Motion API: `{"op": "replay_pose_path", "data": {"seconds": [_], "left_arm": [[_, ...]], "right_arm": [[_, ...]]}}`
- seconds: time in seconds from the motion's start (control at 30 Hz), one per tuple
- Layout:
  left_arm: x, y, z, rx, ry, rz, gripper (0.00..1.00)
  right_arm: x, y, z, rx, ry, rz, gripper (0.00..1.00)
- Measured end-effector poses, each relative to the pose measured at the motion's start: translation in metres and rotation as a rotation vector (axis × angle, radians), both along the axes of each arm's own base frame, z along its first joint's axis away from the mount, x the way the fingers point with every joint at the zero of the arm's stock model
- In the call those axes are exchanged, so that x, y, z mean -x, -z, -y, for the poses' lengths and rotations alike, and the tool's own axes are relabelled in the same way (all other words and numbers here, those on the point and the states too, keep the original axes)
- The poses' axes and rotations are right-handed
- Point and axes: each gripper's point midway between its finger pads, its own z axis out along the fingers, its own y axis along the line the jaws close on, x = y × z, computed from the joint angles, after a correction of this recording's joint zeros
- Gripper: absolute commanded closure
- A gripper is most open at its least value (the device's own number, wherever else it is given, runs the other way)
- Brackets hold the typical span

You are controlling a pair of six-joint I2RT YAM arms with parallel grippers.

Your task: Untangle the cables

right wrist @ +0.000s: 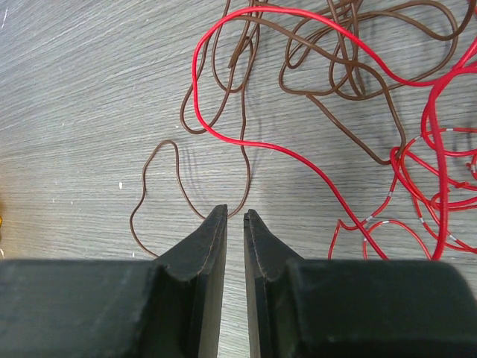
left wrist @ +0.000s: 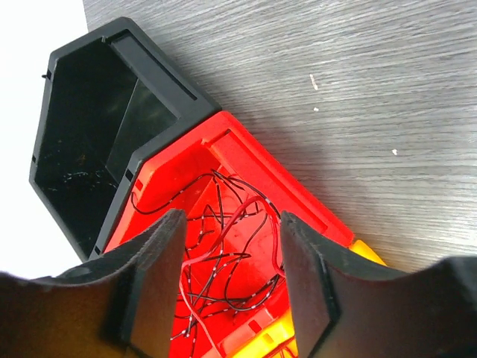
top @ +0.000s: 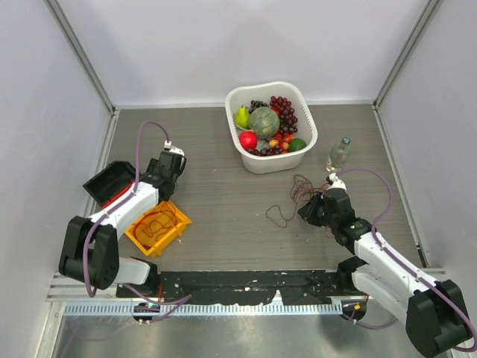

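Observation:
The cables (top: 304, 186) lie as a loose red and brown tangle on the table just beyond my right gripper (top: 307, 211). In the right wrist view a brown cable (right wrist: 160, 183) loops down to the gripper (right wrist: 235, 212), whose jaws are almost together at the bottom of the loop. Red cable (right wrist: 298, 153) and more brown loops (right wrist: 350, 60) spread to the right. My left gripper (left wrist: 231, 220) is open and empty above a red bin (left wrist: 253, 153) that holds red and black cables (left wrist: 223, 261).
A black bin (top: 112, 181) and a yellow bin (top: 158, 227) with cable in it flank the red bin (top: 115, 195) at the left. A white basin (top: 272, 160) of fruit stands at the back. A small bottle (top: 339, 153) stands beside the tangle.

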Motion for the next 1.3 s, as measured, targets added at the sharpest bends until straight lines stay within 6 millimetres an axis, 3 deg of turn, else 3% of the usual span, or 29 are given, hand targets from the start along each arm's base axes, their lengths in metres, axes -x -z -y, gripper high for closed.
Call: {"op": "replay_pose_path", "data": {"seconds": [0.13,0.37,0.5,0.53,0.6,0.83,0.87,0.9,0.93,1.1,1.3], "left_arm": [[-0.003,0.001,-0.005,-0.041,0.002,-0.007,0.55],[-0.003,-0.003,-0.01,-0.074,-0.013,0.0,0.6],[-0.002,-0.004,-0.011,-0.079,-0.016,0.001,0.78],[-0.002,-0.004,-0.011,-0.079,-0.016,0.0,0.89],[-0.002,-0.003,-0.012,-0.082,-0.014,-0.003,0.99],[0.005,-0.009,-0.013,-0.071,-0.024,-0.006,1.0],[0.008,-0.014,-0.014,-0.061,-0.032,0.006,1.0],[0.017,-0.036,-0.015,-0.019,-0.062,0.063,1.0],[0.017,-0.038,-0.015,-0.015,-0.064,0.07,1.0],[0.038,-0.087,-0.012,0.162,-0.164,0.257,1.0],[0.072,-0.095,-0.008,0.342,-0.307,0.303,1.0]], "right_arm": [[0.0,0.0,-0.001,-0.004,-0.006,0.0,0.8],[0.0,-0.002,-0.002,-0.01,-0.011,0.003,0.8],[0.0,-0.003,-0.003,-0.013,-0.012,0.008,0.8],[0.0,-0.003,-0.003,-0.014,-0.013,0.008,0.79],[0.0,-0.004,-0.003,-0.015,-0.013,0.012,0.79],[0.0,-0.007,-0.003,-0.02,-0.013,0.024,0.8],[0.0,-0.007,-0.003,-0.02,-0.013,0.025,0.79],[0.0,-0.008,-0.003,-0.02,-0.013,0.025,0.79],[0.0,-0.008,-0.003,-0.02,-0.013,0.025,0.8],[0.0,-0.005,-0.003,-0.016,-0.012,0.016,0.8],[0.001,0.002,-0.002,-0.006,-0.012,-0.011,0.8]]}}
